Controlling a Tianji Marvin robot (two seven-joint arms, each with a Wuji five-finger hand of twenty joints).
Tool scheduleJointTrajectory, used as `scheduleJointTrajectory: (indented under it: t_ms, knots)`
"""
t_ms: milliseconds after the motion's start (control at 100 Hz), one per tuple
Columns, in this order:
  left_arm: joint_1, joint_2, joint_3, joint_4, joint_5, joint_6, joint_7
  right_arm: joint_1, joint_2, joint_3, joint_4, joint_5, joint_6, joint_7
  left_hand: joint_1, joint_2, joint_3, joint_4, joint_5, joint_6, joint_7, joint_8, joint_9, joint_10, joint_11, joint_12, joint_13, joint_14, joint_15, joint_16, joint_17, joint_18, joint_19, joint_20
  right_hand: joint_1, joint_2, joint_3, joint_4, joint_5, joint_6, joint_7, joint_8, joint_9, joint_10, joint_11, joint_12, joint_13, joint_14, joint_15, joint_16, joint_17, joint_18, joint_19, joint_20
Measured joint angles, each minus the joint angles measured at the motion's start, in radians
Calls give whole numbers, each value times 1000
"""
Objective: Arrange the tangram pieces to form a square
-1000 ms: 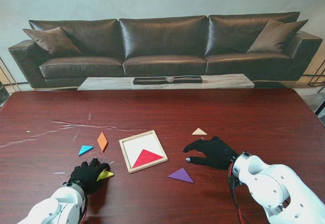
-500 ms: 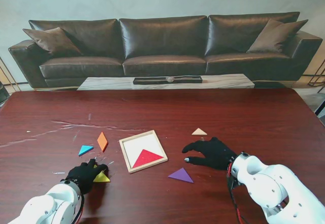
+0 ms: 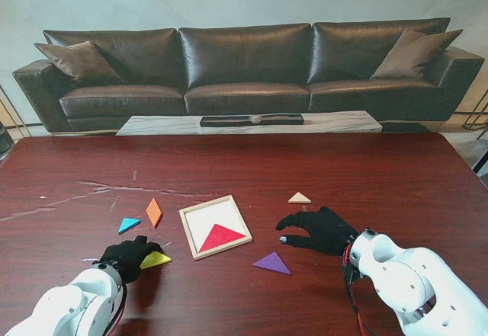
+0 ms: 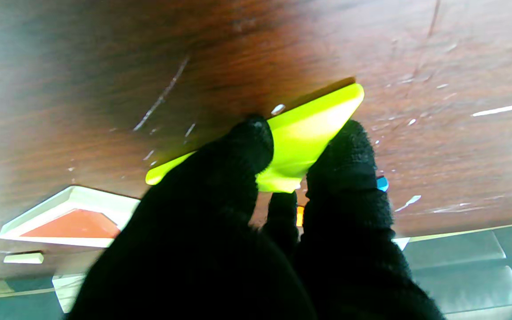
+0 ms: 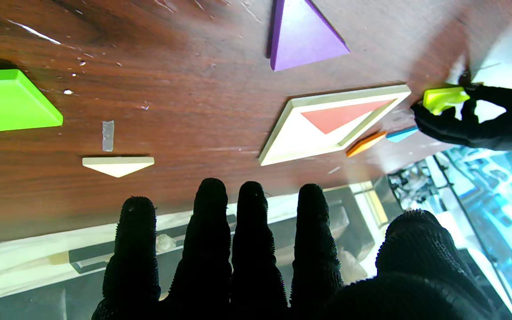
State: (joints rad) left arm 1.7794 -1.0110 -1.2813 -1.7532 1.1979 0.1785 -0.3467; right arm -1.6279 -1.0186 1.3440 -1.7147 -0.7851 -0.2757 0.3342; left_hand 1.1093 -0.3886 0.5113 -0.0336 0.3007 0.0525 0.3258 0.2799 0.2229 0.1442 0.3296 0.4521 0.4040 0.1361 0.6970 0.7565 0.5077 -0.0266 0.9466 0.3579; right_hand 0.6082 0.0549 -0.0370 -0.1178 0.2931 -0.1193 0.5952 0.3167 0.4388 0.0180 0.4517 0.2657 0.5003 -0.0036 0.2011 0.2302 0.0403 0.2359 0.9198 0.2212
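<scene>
A wooden square tray point(image 3: 194, 222) lies at mid-table with a red triangle point(image 3: 221, 237) in its near corner. My left hand point(image 3: 126, 257) sits left of the tray, nearer to me, part open around a yellow triangle point(image 3: 156, 260). The left wrist view shows two fingertips point(image 4: 251, 138) on either side of that yellow triangle point(image 4: 305, 129). My right hand point(image 3: 319, 229) rests open, palm down, right of the tray. A purple triangle point(image 3: 272, 263) lies nearer to me than the right hand, a beige triangle point(image 3: 299, 197) farther away.
An orange parallelogram point(image 3: 154, 212) and a small blue triangle point(image 3: 128, 224) lie left of the tray. A green piece point(image 5: 11, 100) shows only in the right wrist view. A dark sofa point(image 3: 244, 62) and a low table stand beyond the far edge.
The left hand drew slightly toward me with the yellow triangle, then shifted it back toward the tray. The right hand has hardly moved.
</scene>
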Motion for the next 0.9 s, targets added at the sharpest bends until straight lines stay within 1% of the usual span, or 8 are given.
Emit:
scheduleJointTrajectory:
  t_ms: [130,320,420,430,460,560,720,900]
  knots:
    - [-7,1,4,3,-2,0,-3,-2,0,2,0,1,0,1,-11,-1,0,0,0,0,10,0,1,0,21,-12,18,0,0,0,19,0,13,24,0,8,0,0,0,0,0,0,0,0,0,0,0,0,0,0,0,1,0,0]
    - [-14,2,7,3,-3,3,-16,-4,0,6,0,1,0,3,-12,-10,-5,0,0,0,13,1,11,1,33,-15,39,0,7,-3,46,-3,23,97,0,8,0,0,0,0,0,0,0,0,0,0,0,0,0,0,0,2,1,0]
    - [-16,2,10,2,5,7,-20,-5,0,6,0,1,0,4,-22,-10,-8,1,-3,0,13,27,10,22,37,12,40,0,31,-3,71,-15,62,191,0,8,0,0,0,0,0,0,0,0,0,0,0,0,0,0,0,7,1,0]
    - [-16,2,11,2,7,8,-20,-5,0,6,0,1,0,4,-22,-10,-8,1,-5,0,13,37,10,25,38,13,40,0,34,-3,79,-31,83,216,0,8,0,0,0,0,0,0,0,0,0,0,0,0,0,0,0,8,1,0]
    - [-17,2,12,1,9,9,-21,-5,0,6,0,1,0,3,-24,-10,-5,1,-17,0,13,70,9,28,39,20,40,0,34,-3,98,-63,109,228,0,8,0,0,0,0,0,0,0,0,0,0,0,0,0,0,0,9,2,0]
    - [-20,2,17,4,20,14,-22,-5,0,6,1,1,0,2,-67,-10,36,2,-52,0,29,188,8,47,50,52,46,0,71,14,124,-86,168,307,0,8,0,0,0,0,0,0,0,0,0,0,0,0,0,0,0,10,2,0]
    - [-26,2,25,19,27,14,8,-5,0,5,1,0,1,1,-133,-15,92,2,-67,3,31,482,23,56,84,94,84,0,117,65,155,-87,255,400,0,8,0,0,0,0,0,0,0,0,0,0,0,0,0,0,0,10,2,0]
    - [-38,3,42,40,27,16,55,-6,0,6,1,-3,1,0,-208,-70,197,2,-33,4,41,746,136,56,50,91,170,28,117,68,223,-47,374,426,0,8,0,0,0,0,0,0,0,0,0,0,0,0,0,0,0,10,2,0]
